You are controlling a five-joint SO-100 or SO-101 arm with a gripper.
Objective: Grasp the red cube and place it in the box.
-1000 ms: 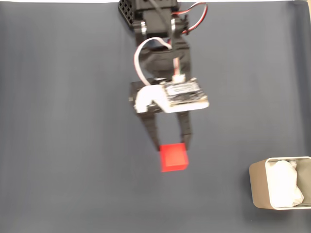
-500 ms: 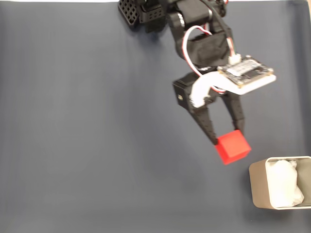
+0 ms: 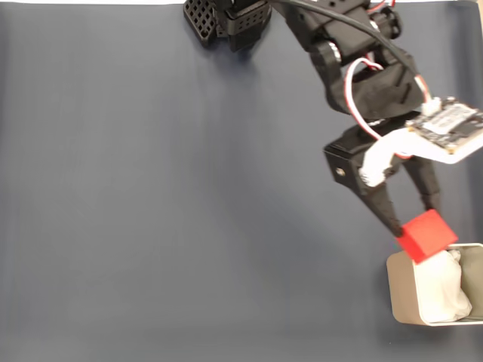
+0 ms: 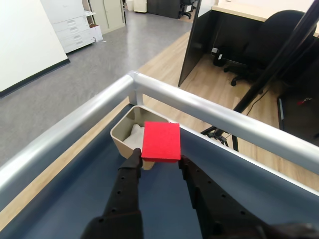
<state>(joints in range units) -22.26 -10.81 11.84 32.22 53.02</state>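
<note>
Dark blue table (image 3: 151,188) carries the box (image 3: 401,290) at its lower right; above its rim, the gripper (image 3: 416,226) pinches the cube (image 3: 426,235).

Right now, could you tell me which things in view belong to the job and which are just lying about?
Job:
- red cube, clamped in the gripper
- box with white lining

Not part of it:
- dark table mat
- metal table rail
- office chair
- white drawer cabinet

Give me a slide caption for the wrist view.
Gripper holds the red cube above the near edge of the beige box.
</note>
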